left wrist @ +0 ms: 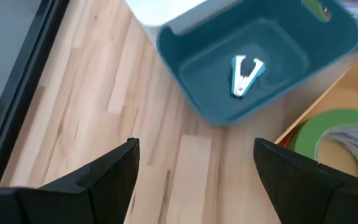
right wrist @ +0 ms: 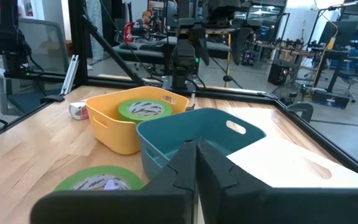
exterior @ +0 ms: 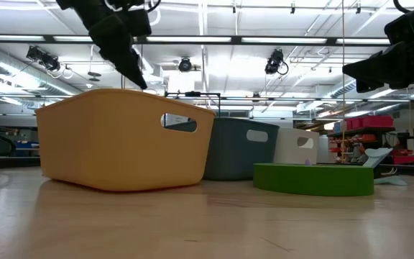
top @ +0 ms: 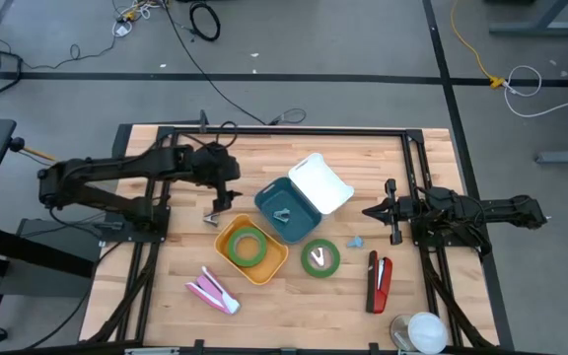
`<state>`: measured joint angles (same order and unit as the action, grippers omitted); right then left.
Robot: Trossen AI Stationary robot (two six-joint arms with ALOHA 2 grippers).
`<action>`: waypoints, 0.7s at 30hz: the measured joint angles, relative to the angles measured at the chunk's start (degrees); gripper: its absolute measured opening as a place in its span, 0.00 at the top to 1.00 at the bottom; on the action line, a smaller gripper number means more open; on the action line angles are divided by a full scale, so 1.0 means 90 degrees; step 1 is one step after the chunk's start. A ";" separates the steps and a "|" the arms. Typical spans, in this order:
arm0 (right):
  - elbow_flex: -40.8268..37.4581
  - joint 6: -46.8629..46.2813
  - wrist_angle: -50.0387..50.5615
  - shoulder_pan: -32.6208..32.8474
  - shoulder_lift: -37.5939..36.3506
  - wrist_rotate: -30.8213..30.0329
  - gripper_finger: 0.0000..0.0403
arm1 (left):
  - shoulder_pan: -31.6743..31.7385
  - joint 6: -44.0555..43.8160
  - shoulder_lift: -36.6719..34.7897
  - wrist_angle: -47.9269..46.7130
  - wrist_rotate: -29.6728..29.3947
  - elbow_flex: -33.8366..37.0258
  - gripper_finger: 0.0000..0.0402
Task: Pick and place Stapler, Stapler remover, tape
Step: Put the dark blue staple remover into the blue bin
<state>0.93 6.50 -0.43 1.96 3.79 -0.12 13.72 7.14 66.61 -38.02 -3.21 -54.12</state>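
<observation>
A silver-and-blue staple remover [top: 282,215] lies on the floor of the teal bin [top: 270,197]; it also shows in the left wrist view [left wrist: 246,74]. A green tape roll [top: 248,247] lies in the yellow bin [top: 227,235]. A second green tape roll [top: 320,257] lies flat on the table. A red-and-black stapler [top: 379,281] lies near the right front, a pink stapler [top: 212,291] at the left front. My left gripper [left wrist: 194,162] is open and empty above bare table left of the teal bin. My right gripper [right wrist: 196,155] is shut and empty, right of the bins.
A white bin [top: 320,182] stands against the teal bin's far right side. A small blue object [top: 355,241] lies on the table beside the second tape roll. A clear container with a white lid [top: 420,332] sits at the front right edge. Black rails [top: 294,130] frame the table.
</observation>
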 joint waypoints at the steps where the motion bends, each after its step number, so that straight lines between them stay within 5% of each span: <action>1: 0.0001 0.0002 0.0001 0.0000 -0.0001 0.0000 0.97 | 0.0000 -0.0056 -0.0060 -0.0044 -0.0041 0.0033 0.21; 21: 0.0000 0.0002 0.0001 0.0002 0.0000 0.0000 0.97 | -0.0008 -0.0090 -0.0107 -0.1897 -0.0208 0.0174 0.21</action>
<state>0.93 6.52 -0.43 1.98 3.79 -0.12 13.64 6.33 65.65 -55.09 -5.08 -52.56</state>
